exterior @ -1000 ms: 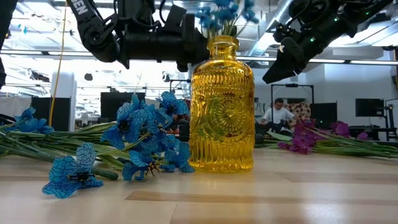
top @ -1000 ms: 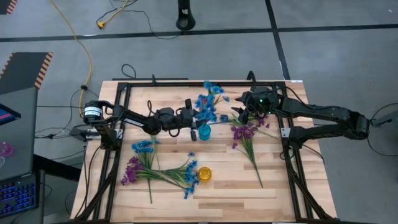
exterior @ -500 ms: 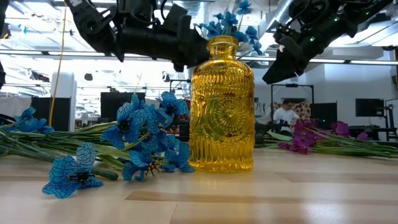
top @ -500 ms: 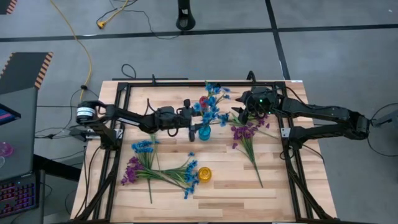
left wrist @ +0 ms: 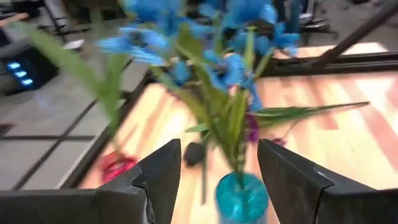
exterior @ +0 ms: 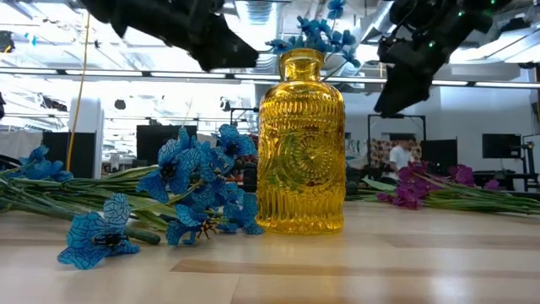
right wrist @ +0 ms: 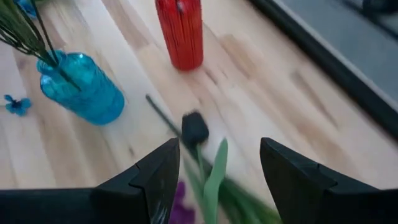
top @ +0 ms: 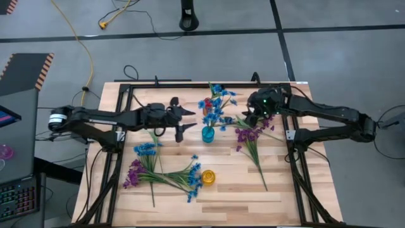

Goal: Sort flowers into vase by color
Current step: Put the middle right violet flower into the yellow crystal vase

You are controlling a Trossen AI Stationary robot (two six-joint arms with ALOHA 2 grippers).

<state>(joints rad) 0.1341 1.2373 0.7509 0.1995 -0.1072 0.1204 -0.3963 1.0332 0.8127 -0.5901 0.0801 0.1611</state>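
Note:
A bunch of blue flowers [top: 215, 109] stands with its stems in the blue vase [top: 207, 134], seen close in the left wrist view as blue flowers [left wrist: 231, 74] over the blue vase [left wrist: 241, 196]. My left gripper [top: 184, 123] hangs open just left of that vase, holding nothing. My right gripper [top: 250, 118] is open above the purple flowers [top: 250, 135] lying on the table. Below it, the right wrist view shows a dark-budded flower [right wrist: 194, 128] lying flat. A red vase [right wrist: 180, 31] stands behind the blue vase [right wrist: 81, 93].
The yellow vase [top: 207, 177] stands near the front, filling the low view as the yellow vase [exterior: 301, 143]. More blue and purple flowers [top: 158, 171] lie on the table's near left. A black frame [top: 120, 126] runs around the table.
My left gripper has opened and let go of the blue flowers, then drawn back toward the table's left edge. The blue flowers have stayed in the blue vase and sunk lower, now leaning a little right.

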